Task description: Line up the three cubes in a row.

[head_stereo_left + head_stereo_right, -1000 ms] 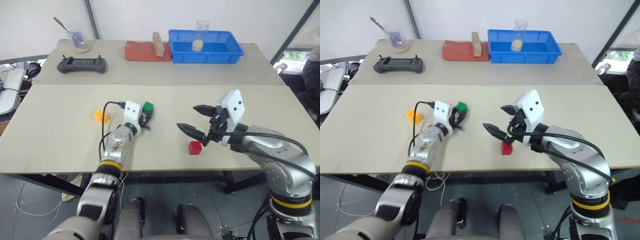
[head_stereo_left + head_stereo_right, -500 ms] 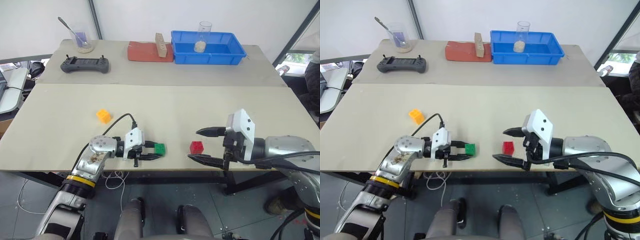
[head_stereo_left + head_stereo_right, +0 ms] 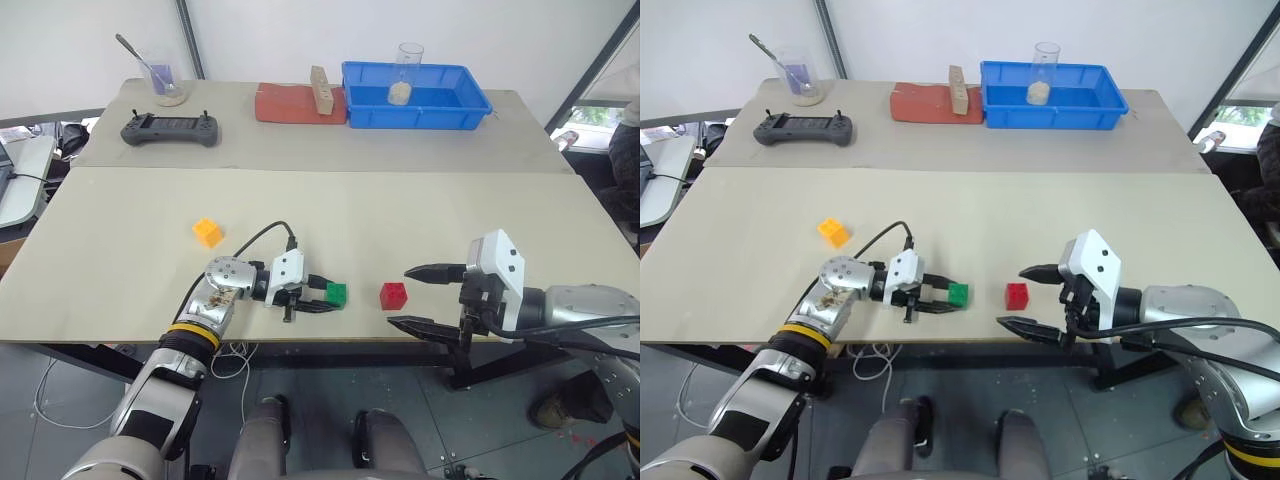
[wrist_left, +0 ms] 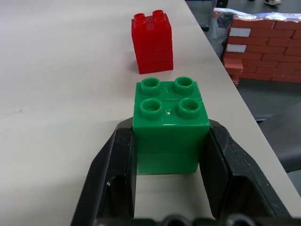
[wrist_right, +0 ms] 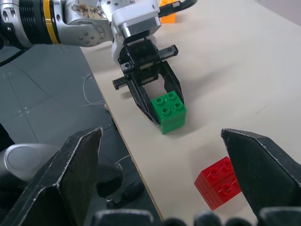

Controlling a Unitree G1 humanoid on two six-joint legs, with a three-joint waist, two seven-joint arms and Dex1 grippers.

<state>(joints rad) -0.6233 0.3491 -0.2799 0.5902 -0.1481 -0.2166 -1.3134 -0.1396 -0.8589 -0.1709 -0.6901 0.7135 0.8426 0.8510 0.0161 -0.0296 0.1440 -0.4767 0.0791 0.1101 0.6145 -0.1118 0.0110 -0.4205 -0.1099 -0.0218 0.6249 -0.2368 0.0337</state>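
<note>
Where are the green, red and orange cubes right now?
green cube [image 4: 170, 117], left wrist view, studded top
red cube [image 3: 393, 295], left eye view, top face
orange cube [image 3: 207, 232], left eye view, top face

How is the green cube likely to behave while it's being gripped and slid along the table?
The green cube looks like rigid moulded plastic, so it should not deform in the left gripper. Its flat sides suit the fingers, though glossy plastic may slip. It is squat and flat-based, so probably it slides rather than rolls or tips.
</note>
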